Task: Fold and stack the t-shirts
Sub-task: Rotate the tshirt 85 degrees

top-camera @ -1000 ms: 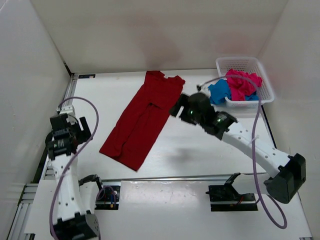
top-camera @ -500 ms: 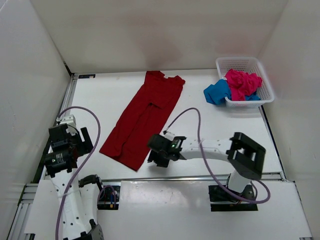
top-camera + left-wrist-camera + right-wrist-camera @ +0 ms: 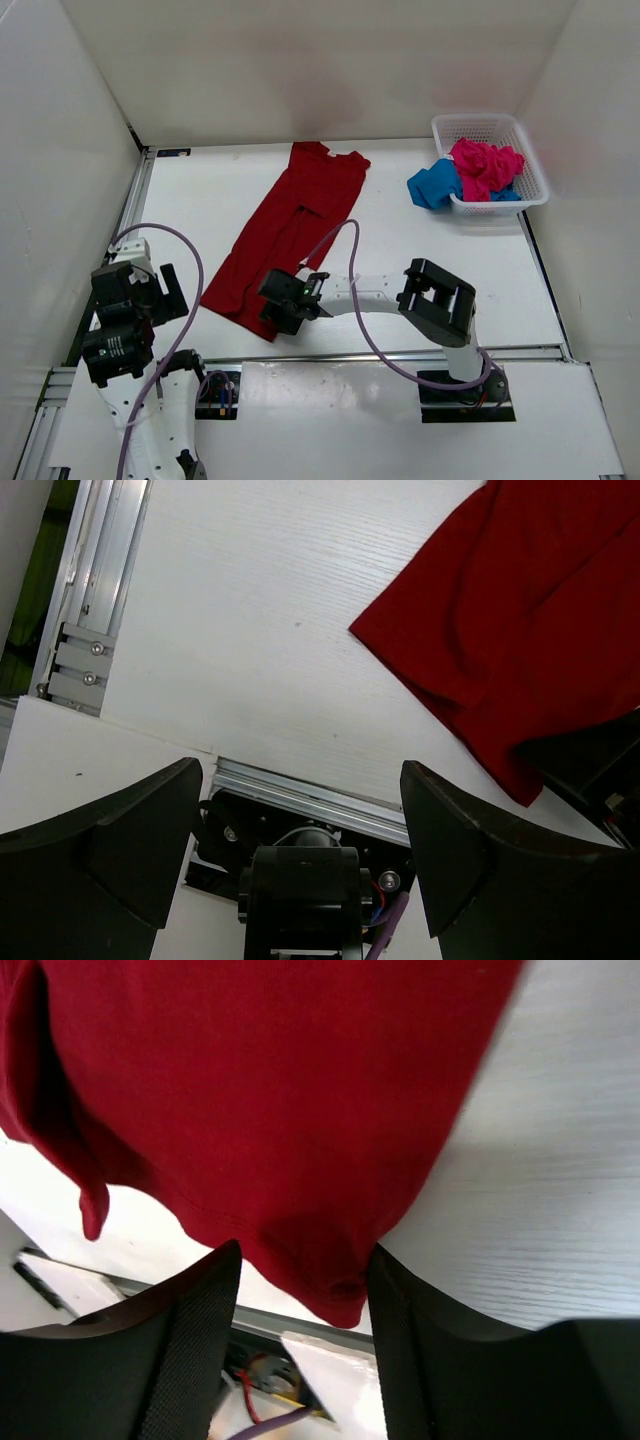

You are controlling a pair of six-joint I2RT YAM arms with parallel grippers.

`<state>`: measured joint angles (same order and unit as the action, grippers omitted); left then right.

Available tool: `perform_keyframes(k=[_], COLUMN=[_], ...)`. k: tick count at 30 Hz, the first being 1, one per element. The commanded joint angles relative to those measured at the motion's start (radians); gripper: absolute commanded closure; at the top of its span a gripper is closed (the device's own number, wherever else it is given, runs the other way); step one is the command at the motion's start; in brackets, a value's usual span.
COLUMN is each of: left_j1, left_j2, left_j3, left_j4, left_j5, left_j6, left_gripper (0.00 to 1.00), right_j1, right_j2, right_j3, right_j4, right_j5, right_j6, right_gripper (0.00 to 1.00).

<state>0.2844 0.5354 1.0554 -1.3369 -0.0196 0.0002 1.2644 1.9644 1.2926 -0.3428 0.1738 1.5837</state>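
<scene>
The dark red t-shirt (image 3: pixel 290 235) lies flat and lengthwise on the table, collar far, hem near. My right gripper (image 3: pixel 279 314) is low at the hem's near corner. In the right wrist view the right gripper (image 3: pixel 305 1275) is open, with the red shirt's (image 3: pixel 250 1090) hem corner lying between its fingers. My left gripper (image 3: pixel 140 295) is open and empty at the near left. In its wrist view the left gripper (image 3: pixel 300 780) hangs above bare table, with the red shirt (image 3: pixel 520 610) off to its right. The pink shirt (image 3: pixel 485 165) and blue shirt (image 3: pixel 435 185) are bunched in the basket.
The white mesh basket (image 3: pixel 480 124) stands at the far right corner, with the blue shirt spilling over its left side. A metal rail (image 3: pixel 400 354) runs along the table's near edge. White walls close in the left, far and right sides.
My right arm swung from beside the shirt's collar end down to the near hem corner. My left arm drew back a little toward the near edge.
</scene>
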Motion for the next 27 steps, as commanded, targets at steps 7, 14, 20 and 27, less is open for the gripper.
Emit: perform_keyframes(k=[7,14,20,27], left_j1=[-0.010,-0.010,-0.019,-0.292], left_j2=[0.000,0.069,0.239,0.370], left_j3=[-0.026,-0.048,-0.089,-0.167], left_j4=[-0.028,0.015,0.082,0.160], left_j5=[0.007,0.131,0.216,0.265], left_j6=[0.000,0.000,0.000,0.000], left_gripper=[0.09,0.09,0.12,0.14], right_j1=[-0.065,-0.085,-0.085,-0.076], right_j2=[-0.009,-0.070,-0.326,-0.518], right_j3=[-0.121,-0.160,-0.477,-0.684], right_j4=[-0.001,-0.033,-0.022,0.036], right_j5=[0.013,-0.008,-0.017,-0.126], right_j6=[0.098,-0.091,-0.208,-0.335], right_gripper=[0.76,1.00,1.00,0.86])
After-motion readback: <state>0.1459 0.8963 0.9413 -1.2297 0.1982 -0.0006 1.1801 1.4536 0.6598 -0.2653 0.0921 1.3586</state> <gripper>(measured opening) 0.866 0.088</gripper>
